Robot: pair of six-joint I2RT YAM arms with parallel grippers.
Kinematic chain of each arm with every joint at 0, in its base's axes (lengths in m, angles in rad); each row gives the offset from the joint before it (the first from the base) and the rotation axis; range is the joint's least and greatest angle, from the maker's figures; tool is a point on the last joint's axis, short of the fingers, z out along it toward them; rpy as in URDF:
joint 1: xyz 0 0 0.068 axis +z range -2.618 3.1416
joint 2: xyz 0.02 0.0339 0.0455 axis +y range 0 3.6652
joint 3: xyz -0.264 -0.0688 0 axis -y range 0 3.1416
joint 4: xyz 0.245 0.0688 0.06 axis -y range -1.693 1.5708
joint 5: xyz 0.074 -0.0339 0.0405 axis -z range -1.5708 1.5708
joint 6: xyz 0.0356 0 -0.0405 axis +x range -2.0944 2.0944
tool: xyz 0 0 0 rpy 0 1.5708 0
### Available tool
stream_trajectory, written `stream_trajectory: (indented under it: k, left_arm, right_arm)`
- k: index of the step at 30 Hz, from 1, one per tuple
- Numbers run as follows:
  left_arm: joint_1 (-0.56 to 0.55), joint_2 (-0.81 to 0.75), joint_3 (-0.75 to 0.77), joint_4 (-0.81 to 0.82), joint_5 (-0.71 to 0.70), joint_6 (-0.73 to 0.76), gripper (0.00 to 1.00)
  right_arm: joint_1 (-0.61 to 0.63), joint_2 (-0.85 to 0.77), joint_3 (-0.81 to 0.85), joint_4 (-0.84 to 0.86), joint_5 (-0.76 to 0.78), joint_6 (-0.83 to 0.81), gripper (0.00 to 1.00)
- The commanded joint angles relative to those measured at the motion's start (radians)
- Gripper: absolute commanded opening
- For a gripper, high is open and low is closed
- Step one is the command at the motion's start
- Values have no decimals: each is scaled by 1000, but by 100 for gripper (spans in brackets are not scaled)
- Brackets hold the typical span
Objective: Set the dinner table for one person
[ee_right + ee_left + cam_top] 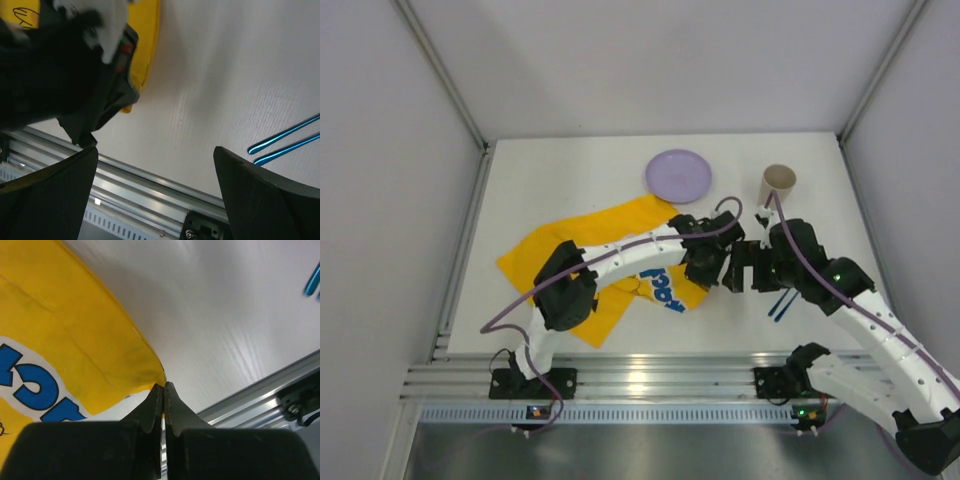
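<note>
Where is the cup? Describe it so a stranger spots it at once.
Start at the white table and look along its far edge, past the yellow mat. Right of the flat lilac plate stands the cup. It is the only upright thing there: a tan cylinder with an open mouth.

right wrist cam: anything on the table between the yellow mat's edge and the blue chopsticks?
Nothing. In the right wrist view, only bare white tabletop lies between the yellow mat and the blue chopsticks.
</note>
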Motion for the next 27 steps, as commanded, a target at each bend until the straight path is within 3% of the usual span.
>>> stream_trajectory:
  k: [1, 7, 10, 11, 14, 19, 23, 27]
  left_arm:
    - [-26, 40, 32, -160, 117, 75, 0]
    - [-72, 0, 48, -153, 168, 142, 0]
    - [-84, -39, 93, -163, 112, 112, 57]
    - [-83, -58, 96, -174, 46, 90, 98]
    - [-72, -164, 70, -151, -42, 11, 98]
    - [18, -433, -150, -116, -197, -152, 98]
    - [141, -640, -526, -123, -199, -330, 99]
    - [183, -852, -749, -120, -206, -418, 96]
  right_arm:
    - [8, -38, 12, -11, 28, 20, 100]
    - [8, -37, -8, 15, 5, 37, 100]
    - [8, -8, -14, 59, -41, 39, 100]
    - [7, 1, -16, 73, -68, 43, 100]
    - [8, 63, -23, 151, -136, 57, 100]
    - [7, 228, -60, 306, -254, 100, 100]
    - [7, 383, -88, 428, -346, 138, 100]
    - [7, 495, -67, 474, -365, 143, 100]
